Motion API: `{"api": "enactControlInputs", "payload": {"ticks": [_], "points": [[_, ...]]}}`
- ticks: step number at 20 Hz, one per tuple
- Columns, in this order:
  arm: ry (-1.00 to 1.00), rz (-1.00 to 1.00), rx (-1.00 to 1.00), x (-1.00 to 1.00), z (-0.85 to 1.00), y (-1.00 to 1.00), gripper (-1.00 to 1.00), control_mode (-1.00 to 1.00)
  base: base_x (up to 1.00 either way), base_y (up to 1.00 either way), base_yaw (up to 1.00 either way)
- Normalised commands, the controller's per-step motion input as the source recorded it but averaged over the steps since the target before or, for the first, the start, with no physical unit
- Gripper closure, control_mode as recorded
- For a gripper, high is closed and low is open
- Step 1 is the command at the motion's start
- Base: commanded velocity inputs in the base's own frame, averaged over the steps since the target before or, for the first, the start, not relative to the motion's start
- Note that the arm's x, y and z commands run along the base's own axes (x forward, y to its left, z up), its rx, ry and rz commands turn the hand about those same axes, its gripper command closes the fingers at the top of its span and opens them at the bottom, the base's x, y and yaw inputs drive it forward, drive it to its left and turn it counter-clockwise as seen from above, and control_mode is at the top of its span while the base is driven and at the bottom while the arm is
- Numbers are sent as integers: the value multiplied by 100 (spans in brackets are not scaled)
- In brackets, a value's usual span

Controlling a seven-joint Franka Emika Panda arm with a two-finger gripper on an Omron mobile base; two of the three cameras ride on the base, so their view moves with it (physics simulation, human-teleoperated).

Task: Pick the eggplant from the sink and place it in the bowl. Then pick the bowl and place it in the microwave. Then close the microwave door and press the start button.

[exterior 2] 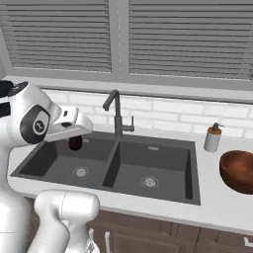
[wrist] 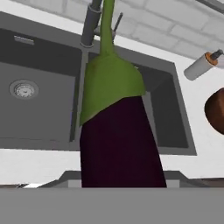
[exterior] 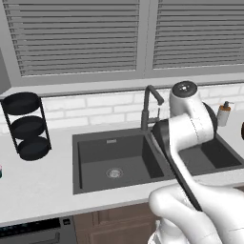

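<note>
Eggplant (wrist: 118, 131) held up over the sink (exterior 2: 163, 192), pinched by the gripper (exterior 2: 75, 141); jaws hidden behind it, so closure judged from the lift, not seen. Long axis along the hand's line of sight, green stem cap pointing away from the jaws. Wooden bowl (exterior 2: 238, 170) well off to the right on the white counter (exterior 2: 217, 207), past the soap dispenser (exterior 2: 213, 137). Behind: gooseneck faucet (exterior 2: 116, 114), brick backsplash, shuttered windows.

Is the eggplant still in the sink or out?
Out: the eggplant hangs above the sink, close before the hand camera, not resting in a basin.
</note>
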Motion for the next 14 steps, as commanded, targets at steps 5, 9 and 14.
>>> {"api": "enactControlInputs", "payload": {"ticks": [5, 9, 14], "points": [[5, -7, 0, 4, 0, -100, 100, -100, 0, 0, 0], [18, -14, 0, 23, 0, -100, 100, -100, 0, 0, 0], [24, -9, 0, 19, 0, -100, 100, -100, 0, 0, 0]]}}
